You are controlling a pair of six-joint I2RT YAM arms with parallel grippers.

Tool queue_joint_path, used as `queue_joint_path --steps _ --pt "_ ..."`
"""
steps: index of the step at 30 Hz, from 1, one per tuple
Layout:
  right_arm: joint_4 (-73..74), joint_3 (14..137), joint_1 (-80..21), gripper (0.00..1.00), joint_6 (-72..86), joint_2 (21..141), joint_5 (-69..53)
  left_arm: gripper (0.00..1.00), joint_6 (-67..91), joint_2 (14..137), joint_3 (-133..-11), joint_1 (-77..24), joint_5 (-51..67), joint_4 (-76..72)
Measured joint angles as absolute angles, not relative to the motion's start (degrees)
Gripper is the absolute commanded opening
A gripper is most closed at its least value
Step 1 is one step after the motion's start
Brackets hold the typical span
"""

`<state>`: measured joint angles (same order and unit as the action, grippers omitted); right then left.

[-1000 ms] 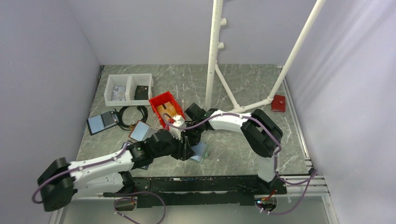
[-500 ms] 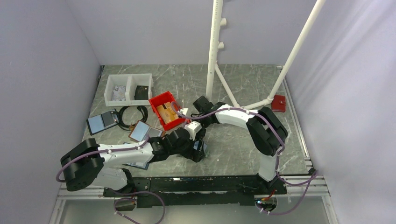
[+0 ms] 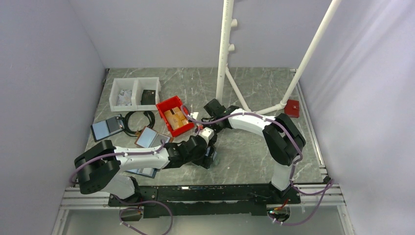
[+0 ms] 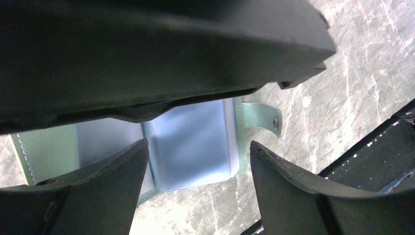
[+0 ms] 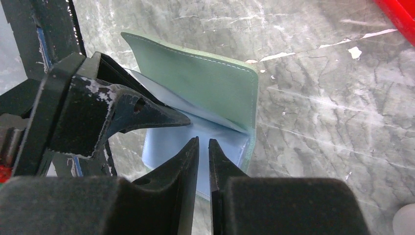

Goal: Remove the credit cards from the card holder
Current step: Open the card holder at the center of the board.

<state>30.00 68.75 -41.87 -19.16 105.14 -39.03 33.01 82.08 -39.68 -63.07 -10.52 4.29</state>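
The card holder (image 5: 210, 90) lies open on the marble table, its teal-green cover tilted up and its pale blue pocket panels (image 4: 188, 142) flat below. Its small tab (image 4: 259, 117) points right. My left gripper (image 4: 198, 144) stands open and straddles the blue panels; one of its fingers (image 5: 147, 113) sits under the raised cover. My right gripper (image 5: 203, 140) is shut, with only a thin gap and nothing in it, its tips just over the blue panel. From above, both grippers (image 3: 205, 152) hide most of the holder (image 3: 213, 156). The credit cards are hidden.
A red bin (image 3: 169, 105) with tan flat pieces stands just behind the grippers. Left of it are a white two-part tray (image 3: 135, 81), a black cable coil (image 3: 132, 125) and three other folders (image 3: 106, 128) (image 3: 148, 138). White pipe frame (image 3: 222, 63) and red block (image 3: 292, 108) behind.
My left arm has swung right and forward, and its gripper has opened wide over the holder. My right gripper has drawn back a little and stayed shut.
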Motion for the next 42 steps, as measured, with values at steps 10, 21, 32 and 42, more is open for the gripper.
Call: queue_joint_path --steps 10,21,32,42 --pt "30.4 68.7 -41.4 0.15 -19.8 104.8 -39.0 0.70 33.4 83.4 -40.2 -63.9 -13.5 3.6" --pt "31.0 67.8 -40.1 0.15 -19.4 103.2 -37.7 0.72 33.4 85.6 -41.0 -64.2 -14.3 -0.2" --pt "30.9 67.7 -41.1 0.09 -18.1 104.1 -36.4 0.80 32.1 83.5 -36.3 -64.2 -12.6 -5.2" --pt "28.8 67.8 -40.9 0.02 -14.6 104.3 -34.8 0.75 32.0 78.6 -30.0 -64.2 -11.4 -6.2"
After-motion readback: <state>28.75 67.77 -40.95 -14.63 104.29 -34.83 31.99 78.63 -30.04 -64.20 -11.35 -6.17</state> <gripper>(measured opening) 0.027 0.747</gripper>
